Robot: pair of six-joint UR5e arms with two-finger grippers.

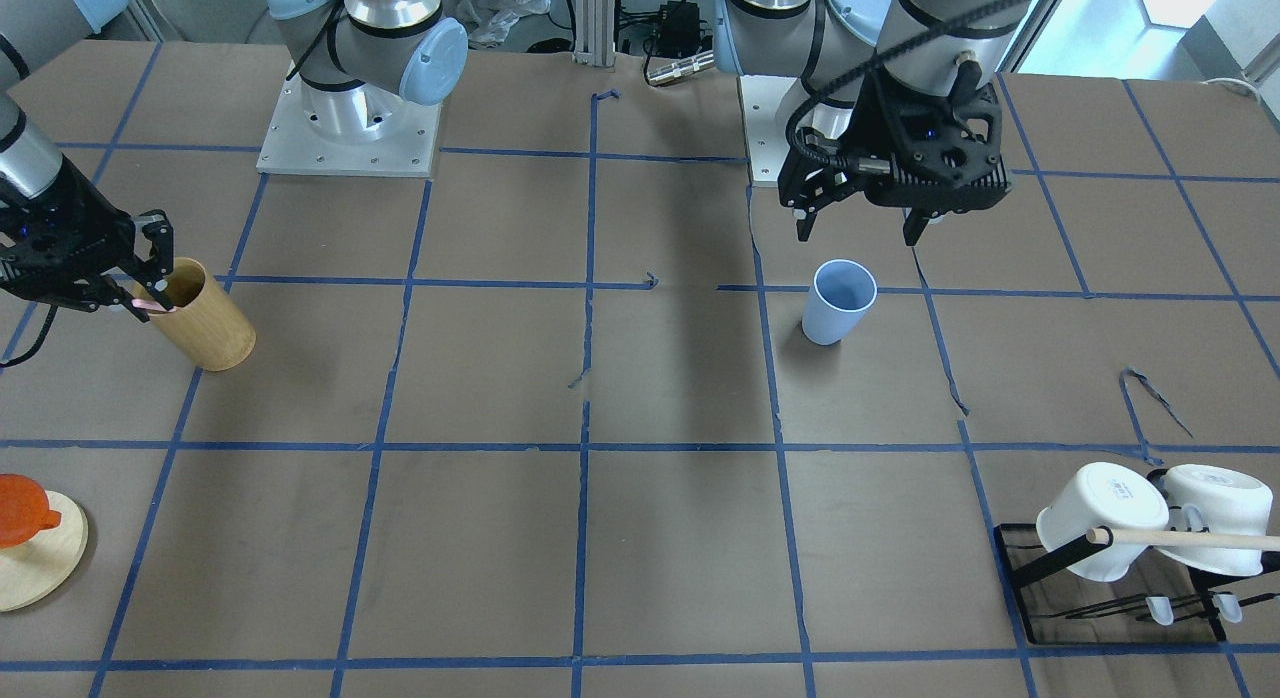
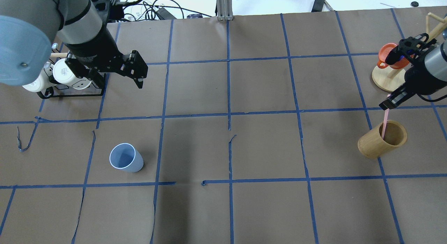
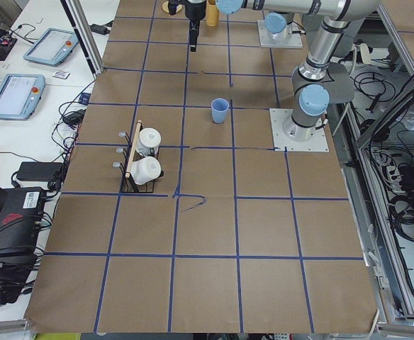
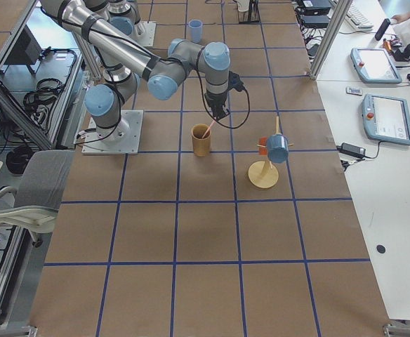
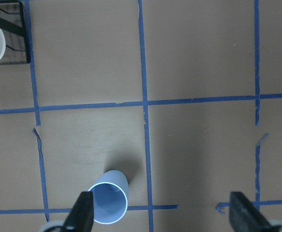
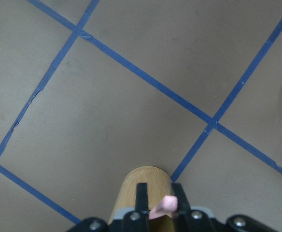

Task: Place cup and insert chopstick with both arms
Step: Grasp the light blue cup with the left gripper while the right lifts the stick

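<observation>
The pale blue cup point(image 1: 838, 301) stands upright on the brown table, also in the overhead view point(image 2: 125, 157) and the left wrist view point(image 5: 109, 203). My left gripper point(image 1: 858, 230) hangs open and empty above the table, just in front of the cup; its fingers point(image 5: 83, 215) show wide apart. My right gripper point(image 2: 387, 103) is closing on a pink chopstick point(image 2: 384, 124). The chopstick's lower end reaches into the mouth of the tan bamboo cylinder point(image 2: 382, 139). The right wrist view shows the pink stick point(image 6: 161, 207) between the fingers over the cylinder point(image 6: 143, 186).
A black rack with white mugs point(image 1: 1130, 523) and a wooden dowel stands at the table's left-arm end point(image 2: 59, 76). A wooden stand with an orange cup point(image 2: 387, 79) is in front of my right gripper. The arm bases point(image 1: 350, 128) sit at the table's robot side.
</observation>
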